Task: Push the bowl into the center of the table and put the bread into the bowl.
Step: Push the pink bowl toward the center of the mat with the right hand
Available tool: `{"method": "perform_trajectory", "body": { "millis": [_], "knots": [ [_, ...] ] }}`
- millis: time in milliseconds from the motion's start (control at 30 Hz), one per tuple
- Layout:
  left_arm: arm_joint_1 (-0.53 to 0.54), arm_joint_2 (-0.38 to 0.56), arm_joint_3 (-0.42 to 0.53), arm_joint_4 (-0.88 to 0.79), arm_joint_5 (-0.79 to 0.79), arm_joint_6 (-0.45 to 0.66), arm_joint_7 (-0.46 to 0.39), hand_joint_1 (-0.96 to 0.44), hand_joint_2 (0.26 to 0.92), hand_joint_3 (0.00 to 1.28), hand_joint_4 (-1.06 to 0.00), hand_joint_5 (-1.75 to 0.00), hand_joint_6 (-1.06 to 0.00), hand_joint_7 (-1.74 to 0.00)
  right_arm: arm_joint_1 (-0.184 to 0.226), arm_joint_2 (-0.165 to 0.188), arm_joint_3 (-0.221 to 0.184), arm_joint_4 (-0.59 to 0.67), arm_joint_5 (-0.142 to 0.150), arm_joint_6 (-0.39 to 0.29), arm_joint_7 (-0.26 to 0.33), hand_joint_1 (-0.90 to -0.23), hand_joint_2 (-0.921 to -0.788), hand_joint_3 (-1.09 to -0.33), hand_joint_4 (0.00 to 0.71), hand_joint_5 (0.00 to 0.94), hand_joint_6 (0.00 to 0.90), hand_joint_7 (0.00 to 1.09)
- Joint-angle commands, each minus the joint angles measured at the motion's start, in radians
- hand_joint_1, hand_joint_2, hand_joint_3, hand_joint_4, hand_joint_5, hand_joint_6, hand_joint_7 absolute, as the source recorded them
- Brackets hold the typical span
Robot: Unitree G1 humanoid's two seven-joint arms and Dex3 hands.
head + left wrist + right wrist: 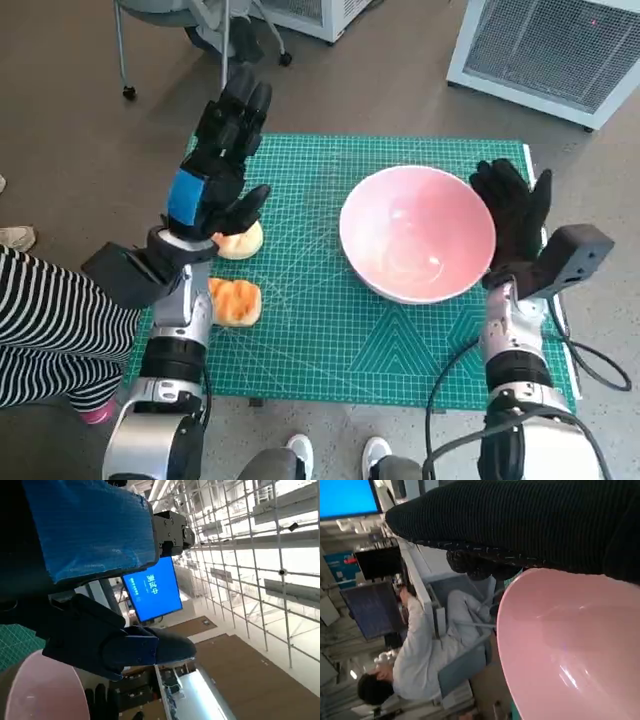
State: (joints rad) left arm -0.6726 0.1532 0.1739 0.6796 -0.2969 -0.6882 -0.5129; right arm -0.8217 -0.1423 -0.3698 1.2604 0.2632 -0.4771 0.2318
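Note:
A pink bowl point(418, 232) sits on the green cutting mat point(330, 340), right of its middle; it also shows in the left wrist view point(40, 690) and fills the right wrist view point(570, 645). My right hand point(515, 212) stands with fingers spread against the bowl's right rim, holding nothing. Two bread pieces lie at the mat's left: one point(240, 241) partly hidden under my left hand, another point(236, 301) nearer me. My left hand point(220, 165) is raised above them, fingers spread and empty.
A person in a striped garment point(45, 320) is at the left, and shoes point(335, 455) show at the table's near edge. A chair base point(200, 30) and white units point(550, 50) stand beyond the table. A seated person point(420, 655) shows in the right wrist view.

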Motion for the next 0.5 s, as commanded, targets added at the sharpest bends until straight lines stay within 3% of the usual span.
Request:
{"method": "perform_trajectory", "body": {
  "millis": [33, 500],
  "knots": [
    [0.012, 0.007, 0.004, -0.020, 0.009, -0.003, 0.010, -0.71, 0.921, 0.39, 0.00, 0.00, -0.01, -0.17, -0.006, 0.029, -0.010, 0.017, 0.007, 0.029, 0.011, -0.629, -0.921, -0.875, 0.099, 0.001, 0.031, 0.26],
    [0.009, 0.005, 0.003, -0.007, 0.020, -0.006, 0.024, -0.71, 0.921, 0.39, 0.00, 0.00, -0.01, -0.17, -0.039, 0.077, -0.030, 0.022, 0.018, 0.055, 0.019, -0.648, -0.921, -0.851, 0.083, 0.000, 0.029, 0.24]
  ]
}}
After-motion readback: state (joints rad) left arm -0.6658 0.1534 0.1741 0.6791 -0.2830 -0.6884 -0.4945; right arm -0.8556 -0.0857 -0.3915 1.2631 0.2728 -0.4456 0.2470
